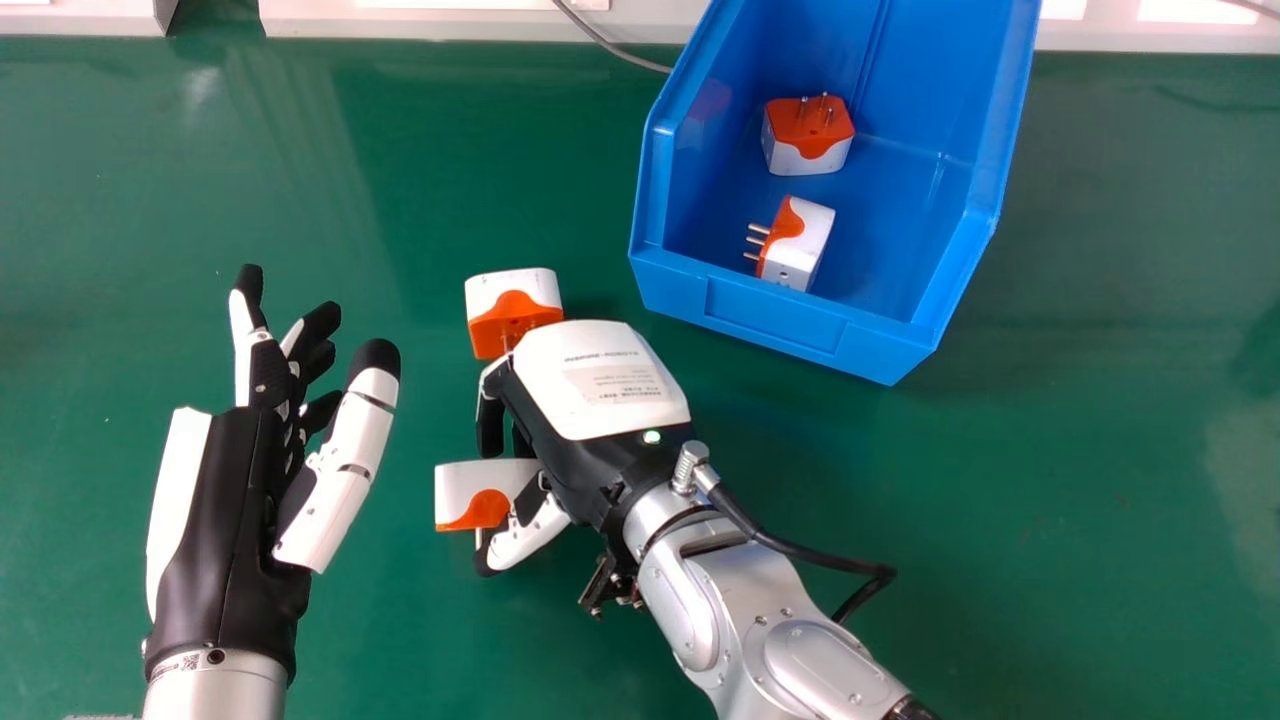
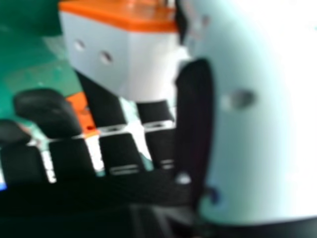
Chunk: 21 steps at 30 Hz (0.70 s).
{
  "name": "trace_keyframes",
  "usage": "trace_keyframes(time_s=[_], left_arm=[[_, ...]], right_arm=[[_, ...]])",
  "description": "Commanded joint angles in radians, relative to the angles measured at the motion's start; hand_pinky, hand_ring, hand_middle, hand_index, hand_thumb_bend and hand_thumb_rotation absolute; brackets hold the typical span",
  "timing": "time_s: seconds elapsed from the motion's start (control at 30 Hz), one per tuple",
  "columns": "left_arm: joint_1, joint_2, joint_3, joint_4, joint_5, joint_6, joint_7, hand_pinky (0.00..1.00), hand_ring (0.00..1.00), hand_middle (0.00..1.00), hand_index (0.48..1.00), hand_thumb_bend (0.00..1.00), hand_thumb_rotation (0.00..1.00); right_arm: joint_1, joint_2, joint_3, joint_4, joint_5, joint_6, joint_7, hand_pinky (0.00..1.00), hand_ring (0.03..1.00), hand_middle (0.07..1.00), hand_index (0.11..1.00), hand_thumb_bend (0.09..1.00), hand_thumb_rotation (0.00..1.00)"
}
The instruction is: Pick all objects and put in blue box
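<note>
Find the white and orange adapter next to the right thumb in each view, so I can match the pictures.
Head view: the adapter is left of centre, in the lower half, beside the thumb.
Right hand view: it is close to the camera, beside the thumb, two small round holes showing in its pale side.
Shared landmark: the thumb of the right hand.

The head view's top edge crops the box (image 1: 775, 318); the right hand (image 1: 590, 385) partly hides the near plug (image 1: 475, 484) and far plug (image 1: 512, 290).
</note>
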Motion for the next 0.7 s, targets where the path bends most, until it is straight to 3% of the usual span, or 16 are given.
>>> trace_keyframes(time_s=[0.0,0.27,0.33,0.37,0.47,0.67], left_arm=[[0.001,0.0,-0.003,-0.03,0.002,-0.002,-0.001,0.88,0.94,0.94,0.953,0.34,0.74],[0.001,0.003,0.002,-0.026,0.0,-0.003,-0.003,0.88,0.94,0.94,0.953,0.34,0.74],[-0.004,0.005,0.005,-0.024,-0.001,0.0,-0.004,0.88,0.94,0.94,0.953,0.34,0.74],[-0.005,0.005,0.005,-0.024,0.0,0.001,-0.004,0.88,0.94,0.94,0.953,0.34,0.74],[-0.006,0.006,0.006,-0.026,0.003,0.005,-0.003,0.88,0.94,0.94,0.953,0.34,0.74],[-0.018,0.009,0.014,-0.013,0.002,0.007,-0.002,0.88,0.94,0.94,0.953,0.34,0.74]], right_arm=[[0.023,-0.014,0.008,-0.006,-0.007,0.017,0.021,0.1,0.165,0.259,0.481,0.503,0.12],[0.154,-0.105,-0.003,-0.312,-0.005,0.013,0.094,0.08,0.14,0.235,0.482,0.501,0.12],[0.21,-0.143,-0.028,-0.437,0.01,-0.005,0.111,0.09,0.159,0.32,0.484,0.507,0.07],[0.232,-0.157,-0.042,-0.484,0.017,-0.013,0.114,0.09,0.159,0.32,0.484,0.507,0.07],[0.279,-0.188,-0.086,-0.607,0.031,-0.02,0.131,0.06,0.116,0.42,0.487,0.512,0.02],[0.308,-0.213,-0.17,-0.765,0.003,0.009,0.158,0.03,0.088,0.467,0.486,0.515,0.0]])
